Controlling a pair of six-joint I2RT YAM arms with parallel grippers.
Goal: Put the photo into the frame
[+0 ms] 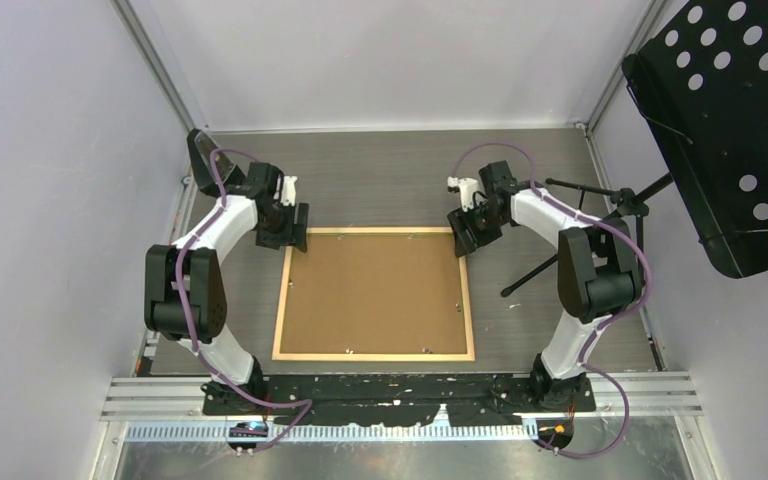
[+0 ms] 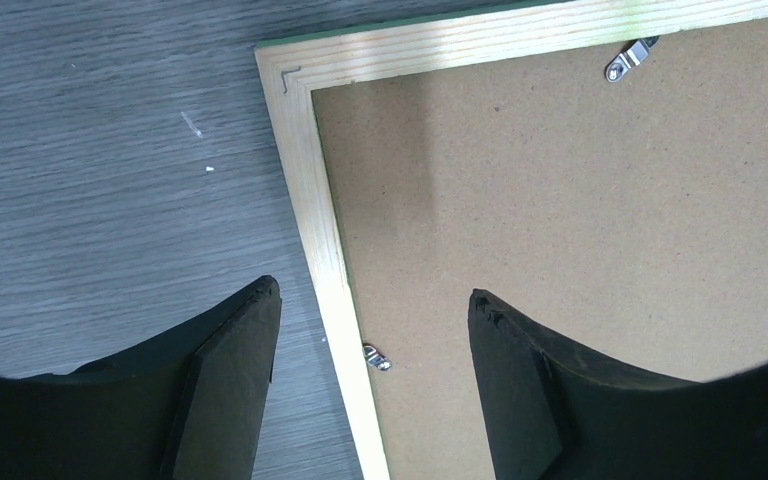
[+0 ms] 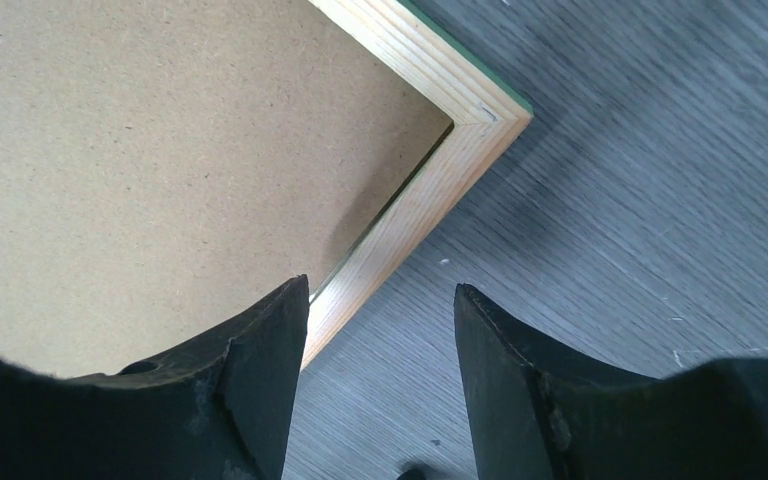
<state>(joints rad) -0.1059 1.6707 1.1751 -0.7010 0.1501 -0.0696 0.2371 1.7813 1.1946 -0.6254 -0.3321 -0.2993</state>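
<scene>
The frame (image 1: 282, 300) lies face down in the middle of the table, light wood back up, with a brown hardboard backing sheet (image 1: 375, 292) filling it. A thin green edge shows along the frame (image 2: 312, 170) in the left wrist view. The photo is not in view. My left gripper (image 1: 290, 235) is open above the frame's far left corner, its jaws astride the left rail (image 2: 345, 300). My right gripper (image 1: 465, 235) is open above the far right corner (image 3: 460, 130), one finger (image 3: 260, 380) over the backing and the other over the table.
Small metal turn clips (image 2: 630, 58) sit along the frame's inner edge. A black perforated music stand (image 1: 730, 130) stands at the right, its legs (image 1: 540, 270) reaching onto the table near the right arm. White walls enclose the table.
</scene>
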